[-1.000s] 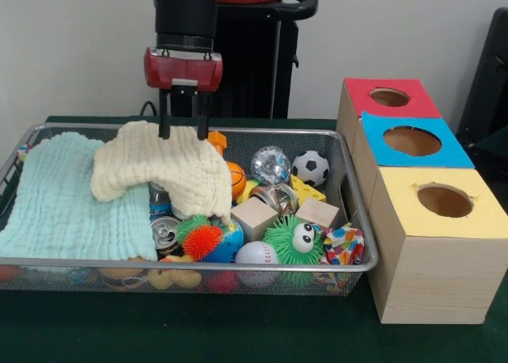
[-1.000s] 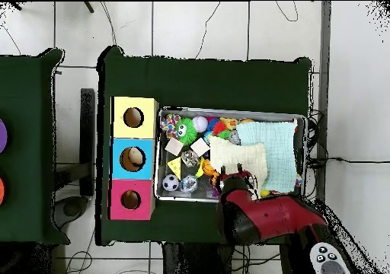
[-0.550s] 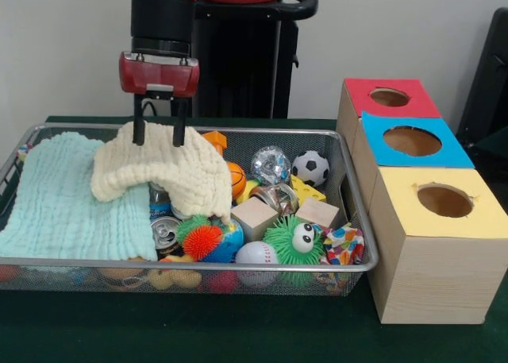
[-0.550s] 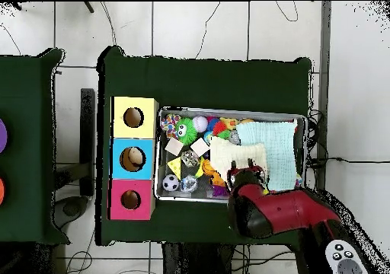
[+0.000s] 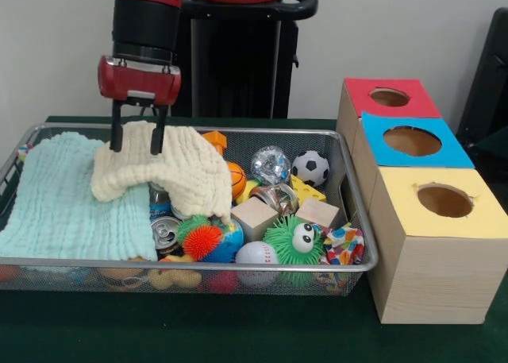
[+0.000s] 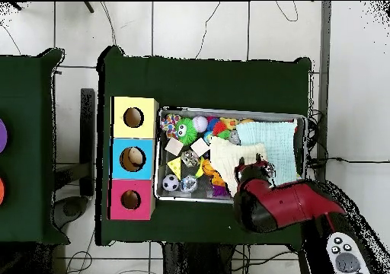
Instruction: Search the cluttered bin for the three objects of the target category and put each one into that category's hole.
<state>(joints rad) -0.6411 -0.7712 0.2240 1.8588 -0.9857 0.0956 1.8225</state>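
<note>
Plain pale wall (image 5: 71, 45) behind, dark green bench (image 5: 198, 331) in front. From above: white tiled floor (image 6: 198, 27), thin cables (image 6: 209, 23) trailing, a second green bench (image 6: 27, 149) alongside.

A red and black robot arm (image 6: 282, 206) reaches up from the lower right of the frame over a wire bin (image 6: 158, 153) on a green table (image 6: 206, 81). A cream cloth (image 6: 232, 155) and pale blue cloth (image 6: 280, 145) lie inside, toys crowding its left side. Left of it stand yellow (image 6: 134, 117), blue (image 6: 132, 159) and red (image 6: 130, 199) holed boxes.
</note>
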